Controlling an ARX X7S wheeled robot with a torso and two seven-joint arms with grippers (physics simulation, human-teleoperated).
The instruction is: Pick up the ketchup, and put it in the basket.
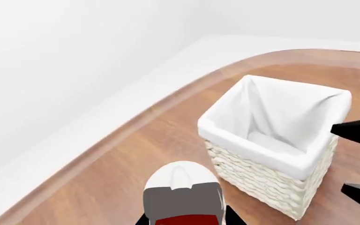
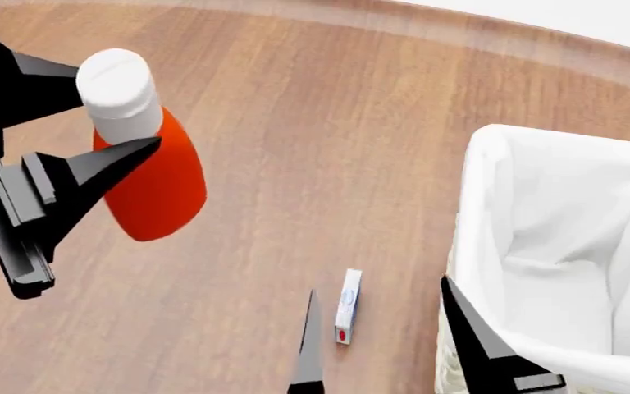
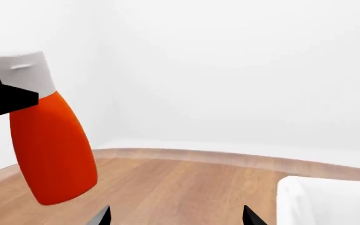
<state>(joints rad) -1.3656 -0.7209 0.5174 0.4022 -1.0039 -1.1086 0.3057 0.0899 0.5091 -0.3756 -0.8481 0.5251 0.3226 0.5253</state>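
Left gripper, clamped at ketchup neck, airborne left of basket; risk: neck-only hold lets bottle swing, slip.

The wooden surface had a curved, rounded edge, and plain white walls stood behind it under even, diffuse light.

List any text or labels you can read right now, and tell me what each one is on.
No text is readable in any view.
Small white box lying on the table: blue and red marks, too small to read.
Ketchup held in the left gripper: only its plain orange-red side and white cap show, no label.
Basket: plain white liner, no marks.
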